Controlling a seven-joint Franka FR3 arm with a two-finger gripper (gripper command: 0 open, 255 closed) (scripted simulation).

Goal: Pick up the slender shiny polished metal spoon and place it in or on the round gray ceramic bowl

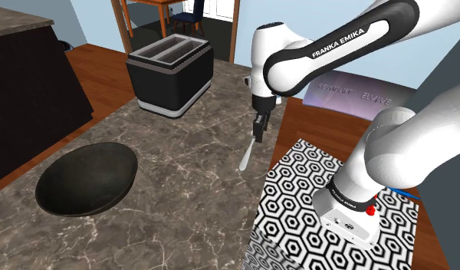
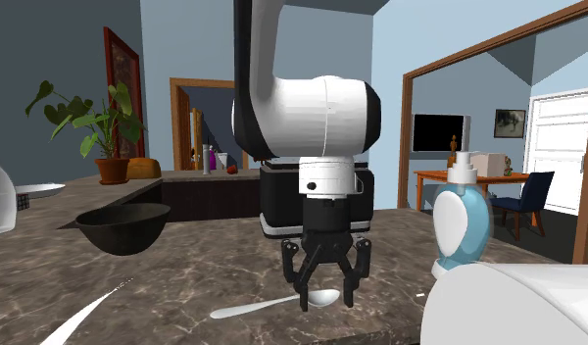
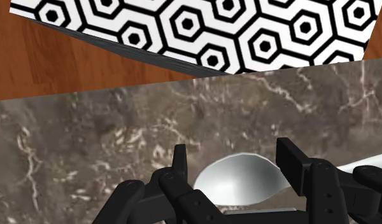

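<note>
Spoon [image 1: 248, 157] lies flat on marble surface [image 1: 182, 192], near stand. Gripper [image 2: 326, 299] low over its head, spread wide astride it, no grasp yet. Dark bowl [image 1: 87, 178] well apart, empty. Grasp, lift, carry, placing all left.

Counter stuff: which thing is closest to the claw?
The spoon. It lies flat on the counter right under the open claw, while the bowl, toaster and soap bottle sit farther away.
</note>
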